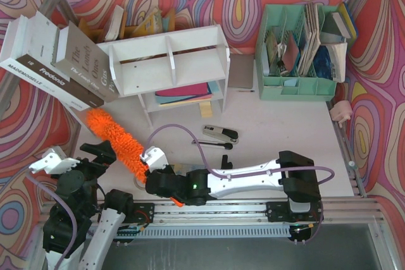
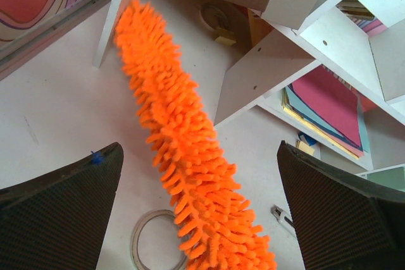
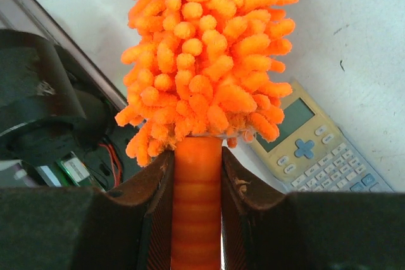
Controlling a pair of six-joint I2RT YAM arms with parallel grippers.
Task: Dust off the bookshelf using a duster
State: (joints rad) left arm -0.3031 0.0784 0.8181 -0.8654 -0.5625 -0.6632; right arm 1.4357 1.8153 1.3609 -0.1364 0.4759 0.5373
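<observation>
Right gripper: I am clamping my right gripper (image 3: 196, 159) on the ribbed orange handle (image 3: 196, 232) of the duster (image 3: 209, 61). Both pads are pressing against the handle's sides just below where the fluff begins.
Left gripper: I am holding my left gripper (image 1: 98, 153) with its jaws spread wide, gripping nothing. In the left wrist view its dark fingers (image 2: 60, 213) are standing either side of the duster without touching it.
Duster: it is stretching diagonally from my right gripper up and to the left across the table (image 1: 285, 137). Its fluffy tip is ending near the left end of the bookshelf (image 1: 171, 61), under the leaning books (image 1: 57, 61). I cannot tell whether the tip is touching the shelf's side panel, or whether the fluff is resting on the table.
Bookshelf: it is standing upright at the back of the table, white, with divider fins on its flat top. Coloured folders (image 1: 183, 91) are lying in its lower tier.
Books: they are leaning, tilted, against the shelf's left end.
File organizer: the mint-green file organizer (image 1: 297, 49) is standing to the right of the shelf and apart from it, stuffed with papers.
Stapler: the stapler (image 1: 220, 133) is lying on the table in front of the shelf, between it and my right arm.
Calculator: the calculator (image 3: 316, 156) is lying flat on the table just beside the duster's fluff, near my right gripper.
Tape roll: the tape roll (image 2: 142, 238) is lying flat on the table, partly under the duster's handle end.
</observation>
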